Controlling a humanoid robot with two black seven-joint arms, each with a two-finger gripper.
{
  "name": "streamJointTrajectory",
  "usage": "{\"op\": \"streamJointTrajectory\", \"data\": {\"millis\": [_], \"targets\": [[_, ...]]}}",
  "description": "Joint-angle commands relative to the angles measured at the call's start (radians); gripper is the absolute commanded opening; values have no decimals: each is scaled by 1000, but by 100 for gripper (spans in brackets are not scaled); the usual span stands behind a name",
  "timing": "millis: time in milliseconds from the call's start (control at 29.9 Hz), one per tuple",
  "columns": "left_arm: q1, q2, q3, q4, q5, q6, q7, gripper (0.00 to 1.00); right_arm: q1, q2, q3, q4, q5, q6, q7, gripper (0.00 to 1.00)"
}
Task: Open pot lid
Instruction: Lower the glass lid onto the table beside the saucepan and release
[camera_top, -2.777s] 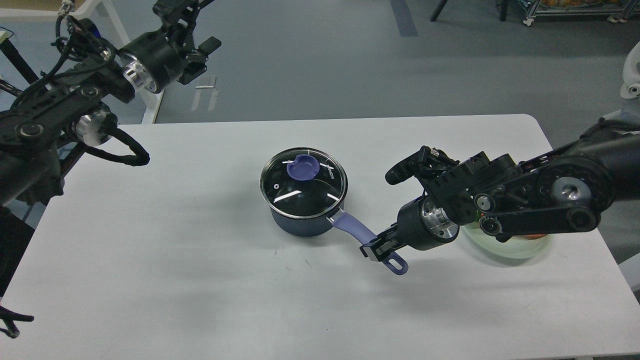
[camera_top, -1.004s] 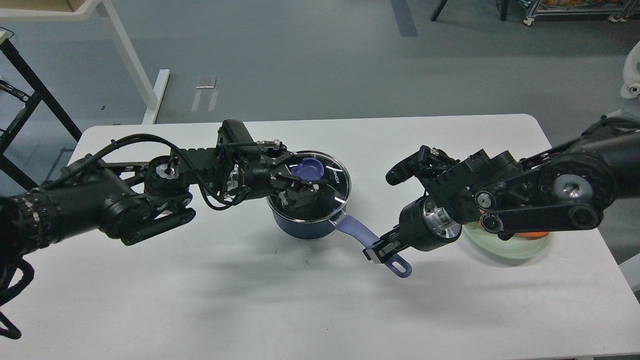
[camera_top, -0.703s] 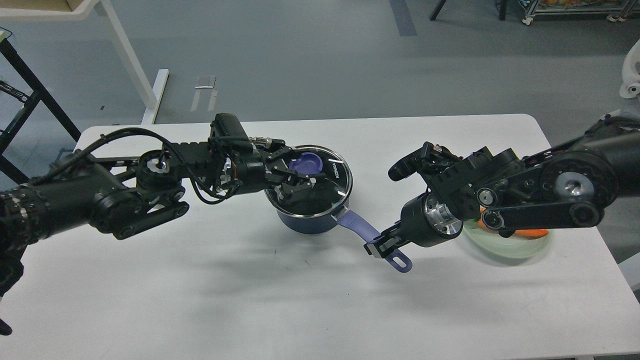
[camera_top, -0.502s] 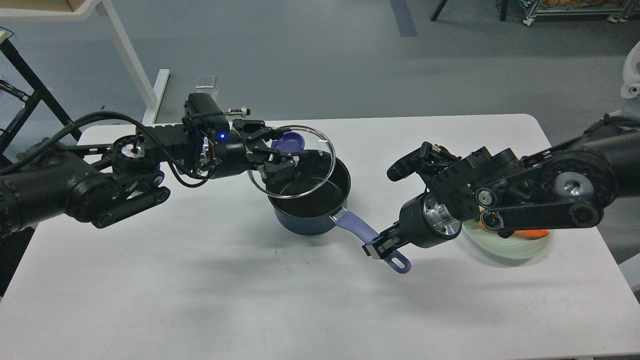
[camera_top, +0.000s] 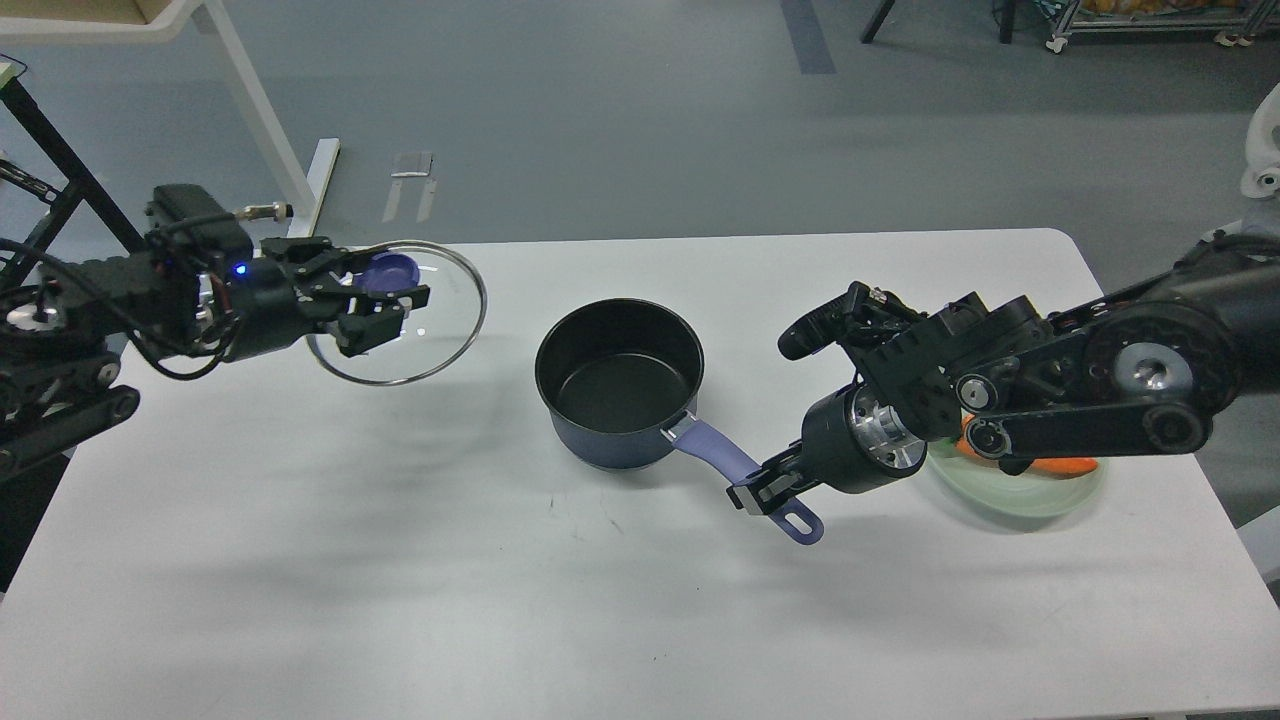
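The navy pot (camera_top: 612, 450) stands uncovered in the middle of the white table (camera_top: 400, 560), its black inside showing. Its purple handle (camera_top: 722, 453) points to the front right. My right gripper (camera_top: 764, 489) is shut on the handle near its end hole. My left gripper (camera_top: 383, 302) is shut on the purple knob (camera_top: 387, 270) of the glass lid (camera_top: 440, 340). It holds the lid in the air over the table's left part, well left of the pot.
A pale green glass plate (camera_top: 1040, 495) with something orange on it lies at the right, partly hidden under my right arm. White desk legs (camera_top: 262, 130) stand on the floor beyond the table's far left.
My left arm came in, closed on the knob, lifted the lid off the pot and carried it left. My right gripper has kept its hold on the handle. The pot barely moved.
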Motion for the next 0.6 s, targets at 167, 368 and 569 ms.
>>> {"op": "streamJointTrajectory", "data": {"millis": [167, 368, 569], "targets": [[175, 80, -2, 56, -3, 53, 0, 41, -3, 1, 1, 0, -3, 0, 0, 16], [258, 67, -2, 146, -5, 102, 0, 41, -3, 1, 1, 0, -3, 6, 0, 16], [295, 8, -2, 212, -6, 120, 0, 42, -1, 1, 1, 0, -3, 6, 0, 16]]}}
